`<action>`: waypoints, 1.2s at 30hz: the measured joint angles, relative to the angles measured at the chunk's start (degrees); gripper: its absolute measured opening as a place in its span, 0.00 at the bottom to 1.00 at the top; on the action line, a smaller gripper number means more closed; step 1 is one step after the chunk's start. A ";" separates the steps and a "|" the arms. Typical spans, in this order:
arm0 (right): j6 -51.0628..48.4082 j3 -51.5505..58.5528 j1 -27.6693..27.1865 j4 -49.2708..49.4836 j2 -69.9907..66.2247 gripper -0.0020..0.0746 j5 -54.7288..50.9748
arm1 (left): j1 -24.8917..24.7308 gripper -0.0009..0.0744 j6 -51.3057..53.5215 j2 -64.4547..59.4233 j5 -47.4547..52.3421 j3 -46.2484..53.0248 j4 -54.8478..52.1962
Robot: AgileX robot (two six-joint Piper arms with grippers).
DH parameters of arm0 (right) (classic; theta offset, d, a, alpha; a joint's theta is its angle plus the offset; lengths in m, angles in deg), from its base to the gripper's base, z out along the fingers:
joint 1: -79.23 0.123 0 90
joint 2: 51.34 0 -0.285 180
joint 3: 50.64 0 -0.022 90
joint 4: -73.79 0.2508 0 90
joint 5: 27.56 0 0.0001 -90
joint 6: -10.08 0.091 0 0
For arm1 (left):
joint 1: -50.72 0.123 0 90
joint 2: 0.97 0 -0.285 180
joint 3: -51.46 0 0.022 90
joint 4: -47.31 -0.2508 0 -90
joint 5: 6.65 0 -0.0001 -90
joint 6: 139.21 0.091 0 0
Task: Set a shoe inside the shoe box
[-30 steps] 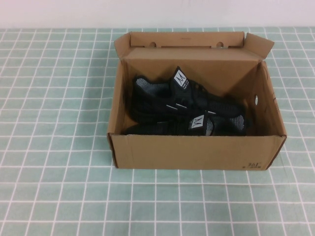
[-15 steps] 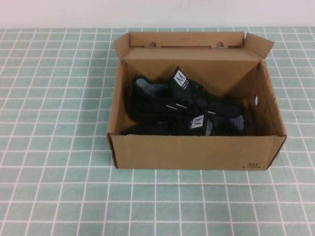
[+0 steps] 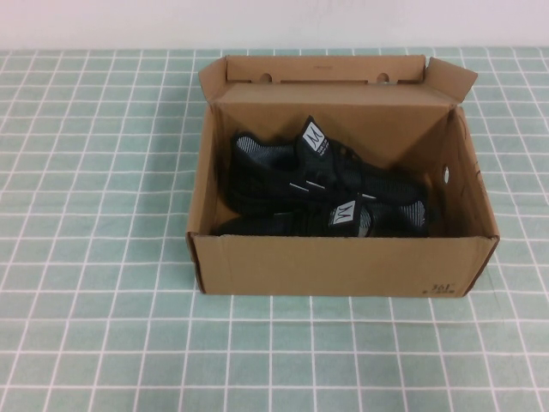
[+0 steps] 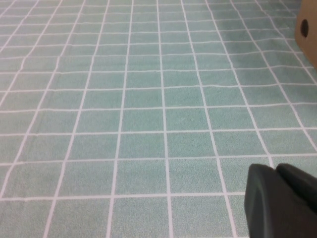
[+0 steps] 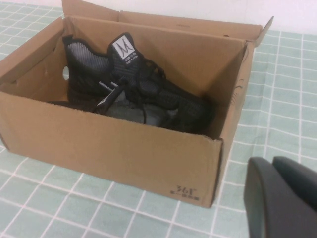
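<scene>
Green tablecloth with white grid lines, plain white wall

So the count: one shoe box, lid flap open, sitting on one cloth-covered table. Two black sneakers inside it, the shoe plus its mate. Two tools too, the left tool and the right tool, one in each wrist view.

- The near sneaker sits mostly hidden behind the front wall of the box.
- The print on that wall is too small to read.
- The left gripper and right gripper are cut off by their wrist views' edges.
</scene>
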 joint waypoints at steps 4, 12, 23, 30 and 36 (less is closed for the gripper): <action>0.00 0.00 -2.87 -0.30 0.00 0.02 0.00 | 0.00 0.01 0.00 0.00 0.00 0.00 0.00; -0.41 3.88 -11.91 -6.95 1.66 0.02 3.59 | 0.00 0.01 0.00 0.00 0.00 0.00 -0.12; -0.21 23.05 -16.44 -6.95 16.42 0.02 9.86 | 0.00 0.01 0.00 0.00 0.00 0.00 -0.12; 0.16 26.35 -16.44 -6.95 18.91 0.02 6.11 | 0.04 0.01 0.00 0.00 0.21 0.00 -0.12; 0.16 26.35 -16.44 -7.17 18.91 0.02 5.76 | 0.04 0.01 0.00 0.00 0.21 0.00 -0.12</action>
